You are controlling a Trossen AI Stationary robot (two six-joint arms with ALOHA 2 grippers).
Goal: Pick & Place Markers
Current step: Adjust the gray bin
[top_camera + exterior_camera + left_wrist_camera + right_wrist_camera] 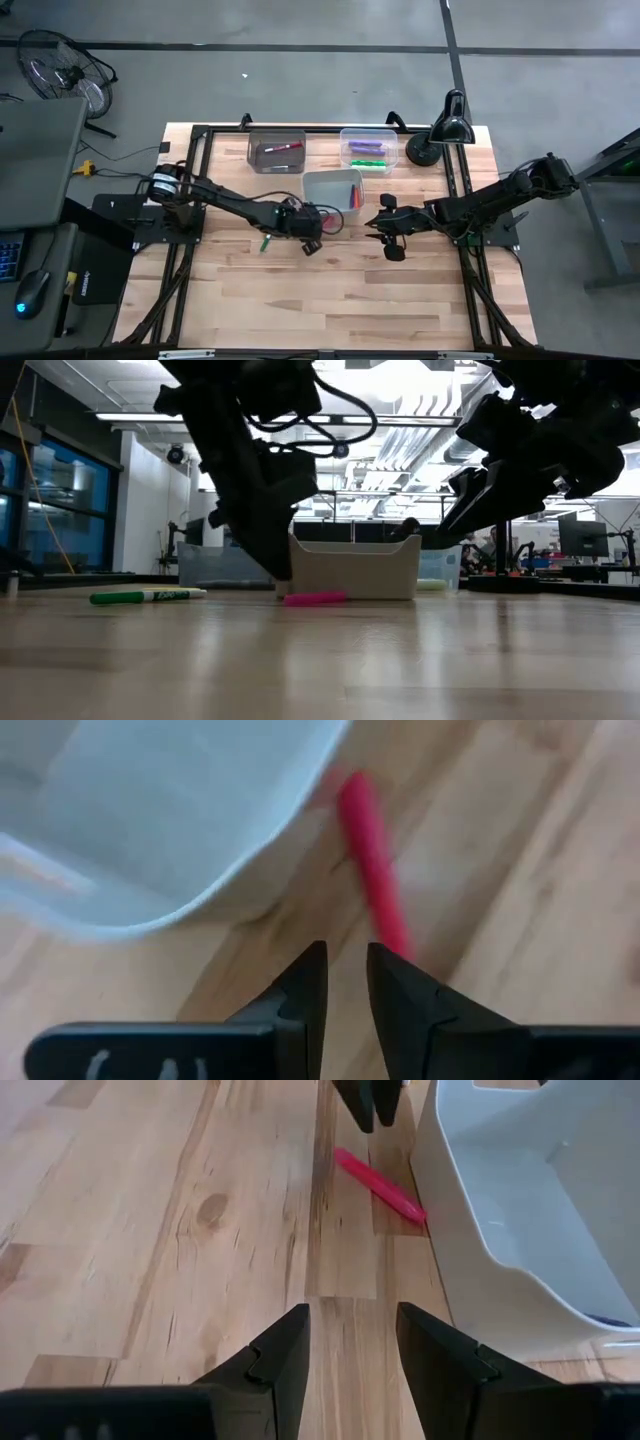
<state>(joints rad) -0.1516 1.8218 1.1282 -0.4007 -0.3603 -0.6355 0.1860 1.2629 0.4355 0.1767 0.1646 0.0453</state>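
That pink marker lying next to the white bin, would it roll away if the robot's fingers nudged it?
Probably. The pink marker is a slim round stick lying flat on smooth wood, so a sideways nudge would likely roll it, though the white bin close beside it might stop it. It looks stiff and light. The left gripper, narrowly open near it, could easily knock it askew.

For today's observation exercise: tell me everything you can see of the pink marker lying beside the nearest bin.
The pink marker is a thin, short pen of smooth, plastic-looking pink all over; no separate cap can be made out. It lies flat on the wooden table, at a slant to the boards, one end at the foot of the pale bin. The left gripper hovers near it, fingers narrowly apart, not touching.
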